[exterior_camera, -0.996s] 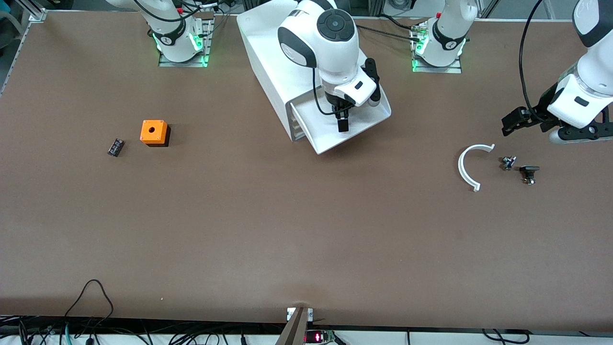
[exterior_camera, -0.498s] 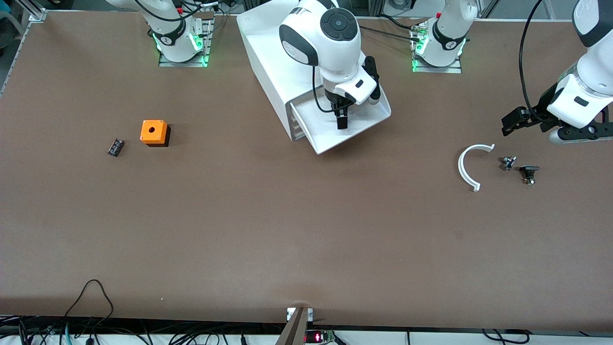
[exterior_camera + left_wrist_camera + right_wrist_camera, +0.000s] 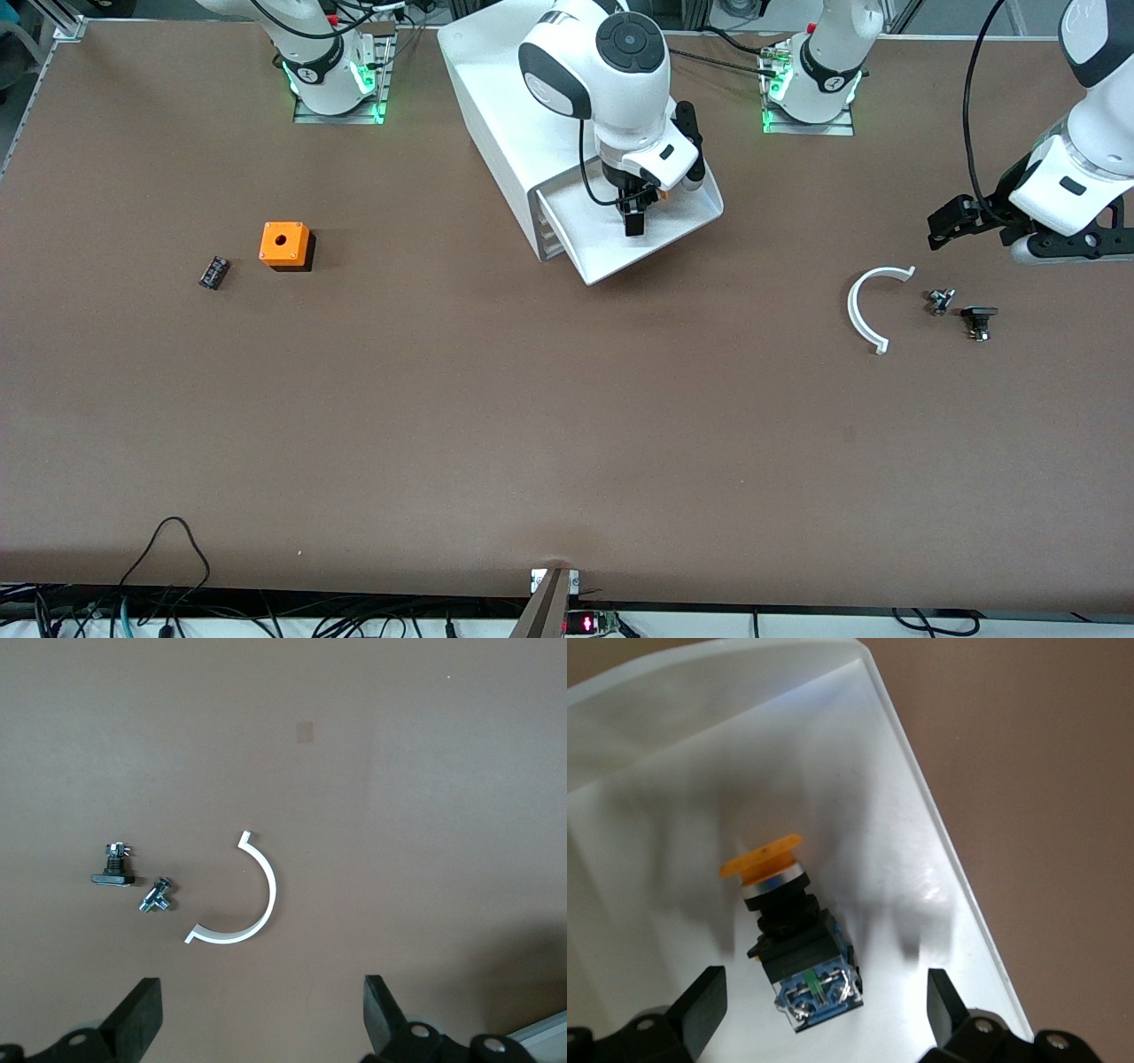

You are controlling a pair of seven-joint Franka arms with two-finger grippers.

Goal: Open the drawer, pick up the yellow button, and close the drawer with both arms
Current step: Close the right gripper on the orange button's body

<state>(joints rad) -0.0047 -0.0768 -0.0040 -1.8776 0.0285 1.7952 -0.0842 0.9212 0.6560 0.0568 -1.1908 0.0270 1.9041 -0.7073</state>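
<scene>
The top drawer [image 3: 687, 217] of the white cabinet [image 3: 492, 106] is pulled out. My right gripper [image 3: 634, 221] hangs over it, open and empty. In the right wrist view the button [image 3: 793, 926] lies on its side on the drawer floor [image 3: 886, 788], orange cap away from the gripper, its black body and blue base between my open fingers [image 3: 824, 1014]. A bit of its orange cap [image 3: 661, 193] shows in the front view. My left gripper [image 3: 1067, 250] waits open and empty above the table at the left arm's end; it also shows in the left wrist view [image 3: 261, 1014].
An orange cube with a hole [image 3: 284, 245] and a small black part [image 3: 213, 271] lie toward the right arm's end. A white curved strip [image 3: 864, 310] [image 3: 257, 904], a small metal part [image 3: 940, 300] and a black part [image 3: 978, 321] lie under the left gripper.
My right gripper has shifted a little over the drawer toward the cabinet, and the button's orange cap now shows beside it. The left arm has not moved.
</scene>
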